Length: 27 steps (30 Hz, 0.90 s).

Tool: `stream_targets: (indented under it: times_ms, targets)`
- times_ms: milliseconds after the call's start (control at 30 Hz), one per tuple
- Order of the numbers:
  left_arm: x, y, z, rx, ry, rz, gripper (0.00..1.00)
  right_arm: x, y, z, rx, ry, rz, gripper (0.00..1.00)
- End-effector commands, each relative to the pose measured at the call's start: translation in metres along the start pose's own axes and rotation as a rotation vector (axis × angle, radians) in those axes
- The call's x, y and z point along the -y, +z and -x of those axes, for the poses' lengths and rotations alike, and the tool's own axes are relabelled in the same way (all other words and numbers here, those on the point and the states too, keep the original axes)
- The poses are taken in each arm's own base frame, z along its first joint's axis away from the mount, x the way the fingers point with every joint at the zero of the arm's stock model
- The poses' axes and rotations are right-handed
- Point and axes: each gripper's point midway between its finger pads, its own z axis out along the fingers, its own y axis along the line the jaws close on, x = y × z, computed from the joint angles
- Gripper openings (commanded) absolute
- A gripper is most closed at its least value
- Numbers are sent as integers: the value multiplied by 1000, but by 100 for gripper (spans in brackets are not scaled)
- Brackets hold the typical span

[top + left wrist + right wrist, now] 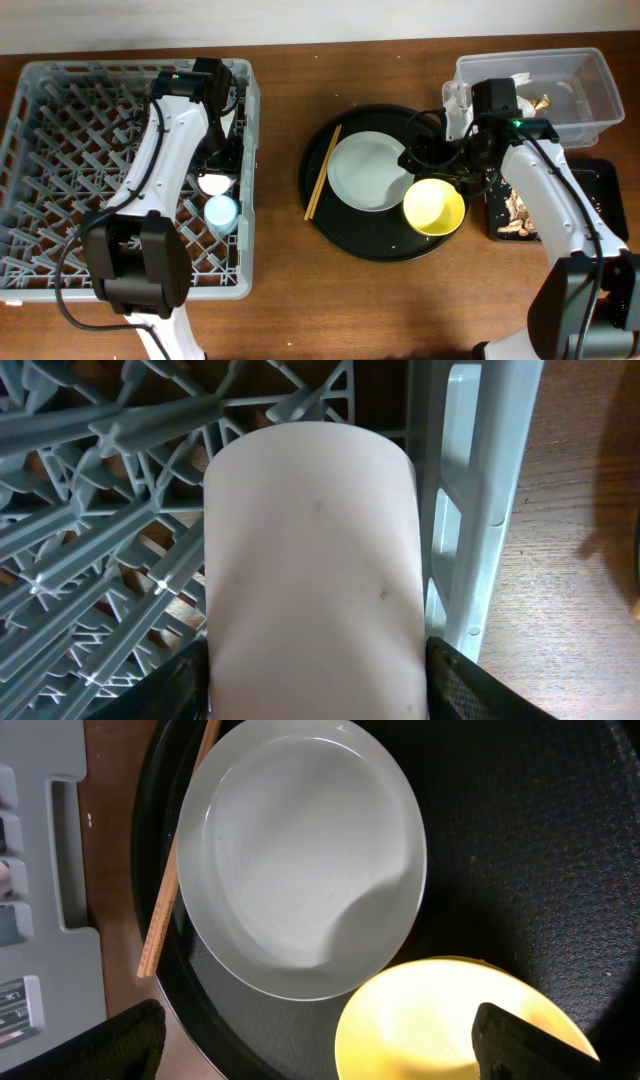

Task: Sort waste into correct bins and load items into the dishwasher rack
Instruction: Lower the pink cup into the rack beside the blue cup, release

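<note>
My left gripper (214, 168) (318, 665) is shut on the small pink cup (212, 184) (310, 550) and holds it over the right side of the grey dishwasher rack (60, 120) (90, 540). The light-blue cup (221, 211) stands in the rack just in front of it. My right gripper (440, 165) (320, 1025) is open wide above the yellow bowl (434, 207) (440, 1020), next to the pale green plate (366, 171) (300, 860). Two chopsticks (322, 172) (175, 860) lie at the plate's left.
Plate, bowl and chopsticks rest on the big round black tray (375, 245) (540, 850). The clear tub (590, 80) stands at the back right, with some white and brown bits inside. The flat black tray (600, 190) beside it holds brownish food scraps (517, 215).
</note>
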Motion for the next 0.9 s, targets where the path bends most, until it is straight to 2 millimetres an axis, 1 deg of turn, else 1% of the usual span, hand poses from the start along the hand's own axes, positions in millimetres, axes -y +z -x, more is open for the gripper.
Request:
stream_targets:
  times_ms: [0, 100, 267, 467, 567, 667, 700, 767, 867]
  targets:
    - [-1, -4, 2, 12, -3, 0, 47, -1, 1, 0, -2, -17, -7, 98]
    - [-1, -9, 4, 20, -4, -1, 47, -1, 1, 0, -2, -17, -7, 98]
    - [-3, -26, 3, 25, -5, -3, 48, -1, 1, 0, -3, -17, -7, 98]
    - [-2, -27, -10, -27, 0, -11, 48, 0, 1, -2, -12, -13, -8, 98]
    - [-2, -27, -9, -23, 0, -11, 49, 0, 1, -3, -13, -12, -8, 98]
    - [-1, -27, -2, 6, -7, -12, 67, 0, 1, -3, -15, -11, -9, 98]
    - [-1, -27, 1, 19, -8, -13, 71, 0, 1, -3, -15, -11, -9, 98]
    - [-1, -30, 6, 42, -11, -14, 75, 0, 1, -3, -15, -11, -9, 98]
    - [-2, -48, 17, 98, -16, -22, 75, 0, 1, -2, -12, -13, -8, 98]
